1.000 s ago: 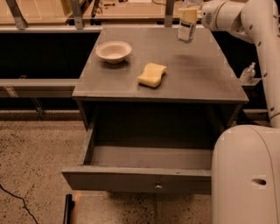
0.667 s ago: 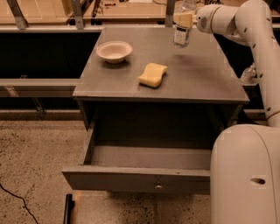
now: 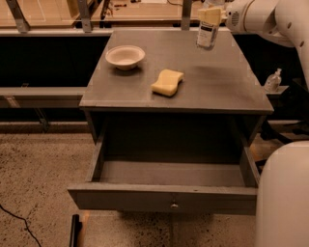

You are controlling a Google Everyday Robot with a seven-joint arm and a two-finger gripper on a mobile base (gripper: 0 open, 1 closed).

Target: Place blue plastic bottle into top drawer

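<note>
The blue plastic bottle [image 3: 207, 33] is a slim clear bottle with a white label and dark print. It hangs upright in the air above the far right part of the grey cabinet top [image 3: 212, 82]. My gripper [image 3: 210, 14] is shut on its upper part, at the top edge of the view; the cap is hidden by the yellowish fingers. The top drawer [image 3: 164, 195] is pulled wide open at the front of the cabinet. It is empty, with a small round knob [image 3: 174, 206] on its front panel.
A white bowl [image 3: 125, 56] and a yellow sponge [image 3: 167, 82] lie on the cabinet top. A small clear pump-top bottle [image 3: 273, 80] stands on a ledge to the right. My white arm [image 3: 270, 17] and base [image 3: 282, 198] fill the right side.
The gripper has moved the bottle only a little; the bottle still hangs above the surface.
</note>
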